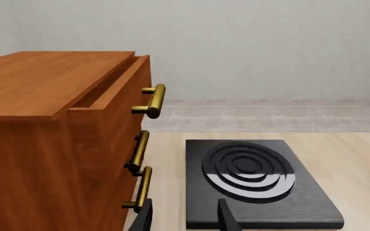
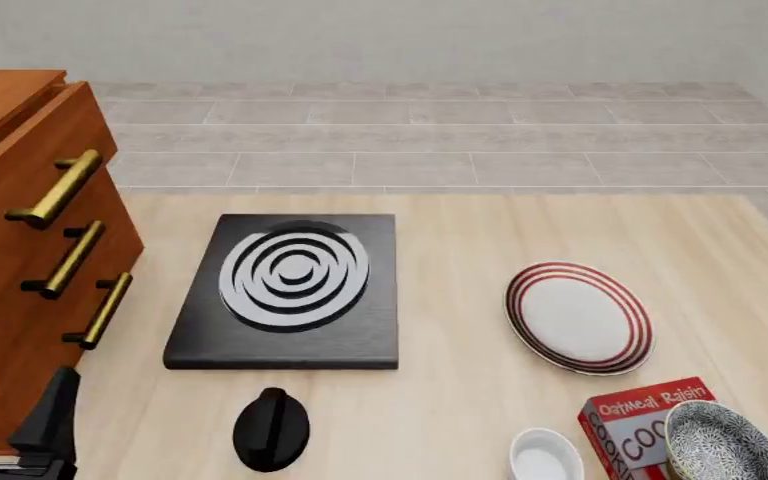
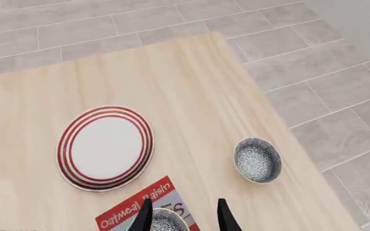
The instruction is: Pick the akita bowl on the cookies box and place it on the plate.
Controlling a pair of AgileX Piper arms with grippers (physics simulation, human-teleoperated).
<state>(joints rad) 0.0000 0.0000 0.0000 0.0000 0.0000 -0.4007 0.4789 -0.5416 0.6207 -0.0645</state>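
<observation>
Akita bowl [image 2: 723, 444] sits on top of the cookies box [image 2: 628, 425], at the near right corner of the table [image 2: 464, 240] in front view; box is red w/ white "Oatmeal Raisin COOKIES" lettering, partly cut off by frame edge. In right wrist view, right gripper [image 3: 182, 215] hangs above the bowl w/ fingers apart, bowl's speckled rim showing between the two dark fingertips, not touching as far as can be told. Plate [image 2: 579, 316], white w/ red rings, lies on the table just beyond the box, apart from it, nothing on it. A second speckled bowl [image 3: 257, 160] shows in right wrist view only, on the table near its right edge, apart from plate and box. Plain white small bowl [image 2: 546, 456] is just left of the box in front view. Black stove [image 2: 288, 290] w/ grey-white rings sits centre-left, a black knob-like object [image 2: 272, 428] near it on the close side. Wooden cabinet [image 2: 24, 250] w/ brass handles stands at far left, top drawer slightly open. Left gripper [image 1: 183, 215] is near the cabinet, pointing over the stove, fingers apart, holding nothing.
</observation>
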